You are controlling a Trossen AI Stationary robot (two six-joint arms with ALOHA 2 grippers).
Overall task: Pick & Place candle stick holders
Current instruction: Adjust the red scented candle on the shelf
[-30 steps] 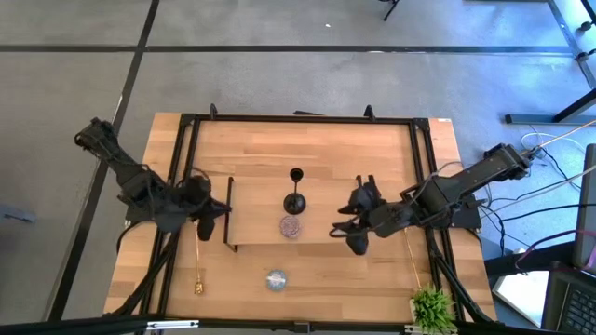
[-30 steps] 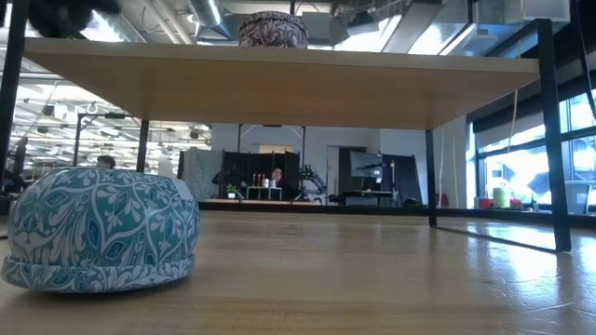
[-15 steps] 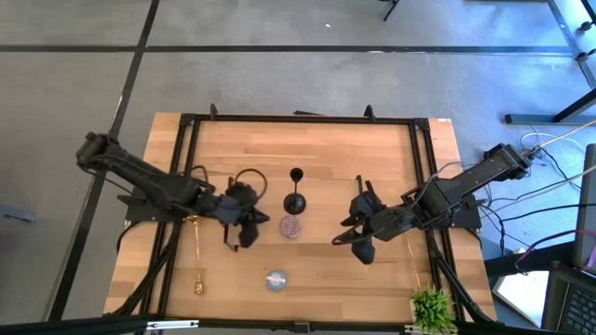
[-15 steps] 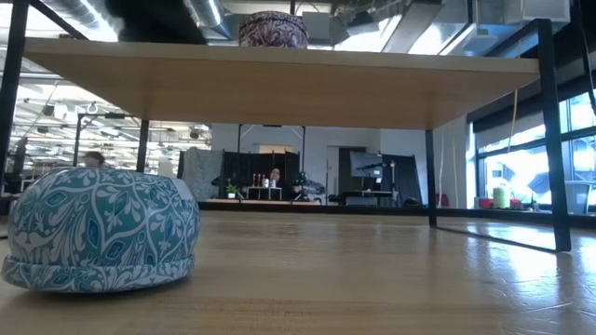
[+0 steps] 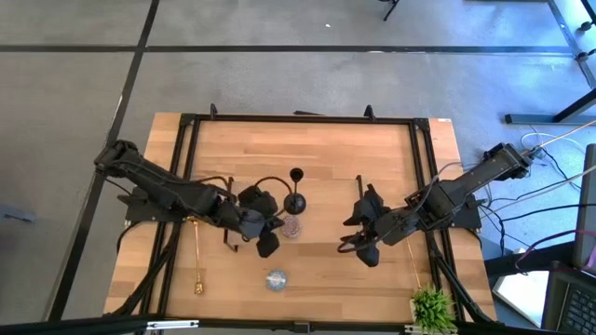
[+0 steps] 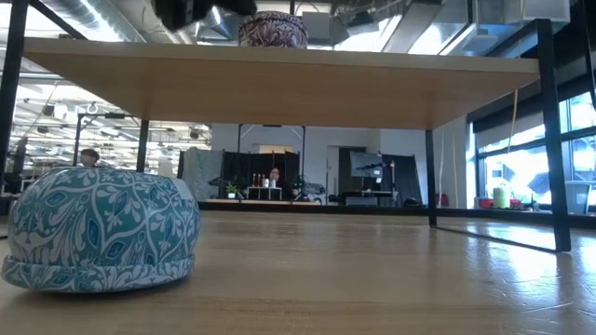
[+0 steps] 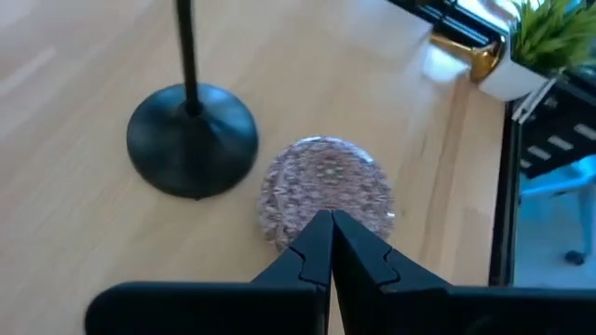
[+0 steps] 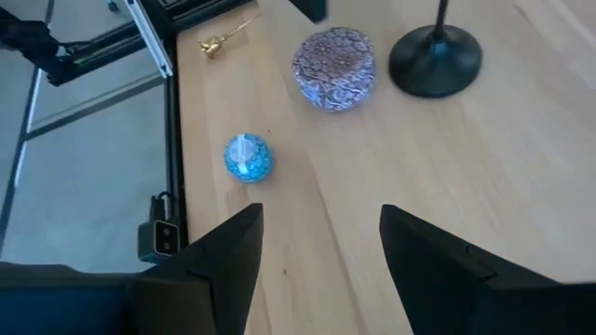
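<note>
Over the mauve round (image 7: pixel 326 191), the left gripper (image 7: pixel 331 247) hangs pinched closed; it should spread its fingers wide before descending, clear of the black holder (image 7: pixel 191 140).

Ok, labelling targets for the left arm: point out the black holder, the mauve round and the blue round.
black holder (image 7: pixel 192 140), left wrist view, on its round foot
mauve round (image 7: pixel 326 186), left wrist view, on its top
blue round (image 8: pixel 248 157), right wrist view, on its top
</note>
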